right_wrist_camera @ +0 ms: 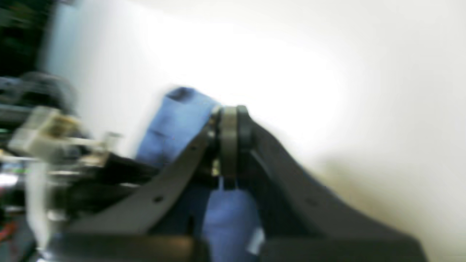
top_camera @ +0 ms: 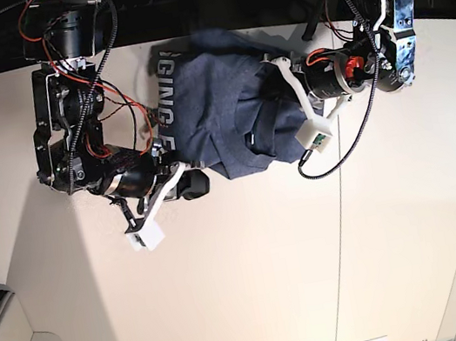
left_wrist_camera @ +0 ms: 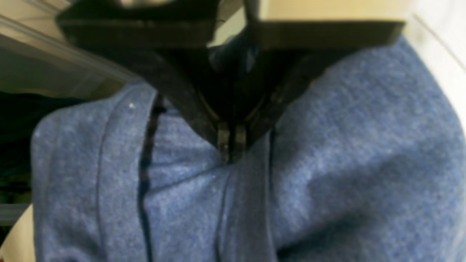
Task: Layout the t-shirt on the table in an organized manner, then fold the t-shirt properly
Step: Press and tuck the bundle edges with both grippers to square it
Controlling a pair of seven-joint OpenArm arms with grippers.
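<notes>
While one t-shirt [top_camera: 217, 110] hangs bunched at upper centre above the table [top_camera: 258, 289], two grippers flank it. The left gripper [left_wrist_camera: 230, 145] and the right gripper [right_wrist_camera: 228, 145] are each clamped on its fabric.

Both arms are black, blocky segments strung with red and black cables; each carries a white camera housing near the wrist. The left gripper [left_wrist_camera: 231, 145] has matte black fingers [left_wrist_camera: 189, 105] tapering to a V; the right gripper [right_wrist_camera: 228, 145] has screw holes along one finger [right_wrist_camera: 174, 163].

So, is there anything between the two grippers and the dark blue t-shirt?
Nothing visible. The left gripper and the right gripper are each shut directly on the heathered navy-blue cotton t-shirt, bunched over the off-white table.
</notes>
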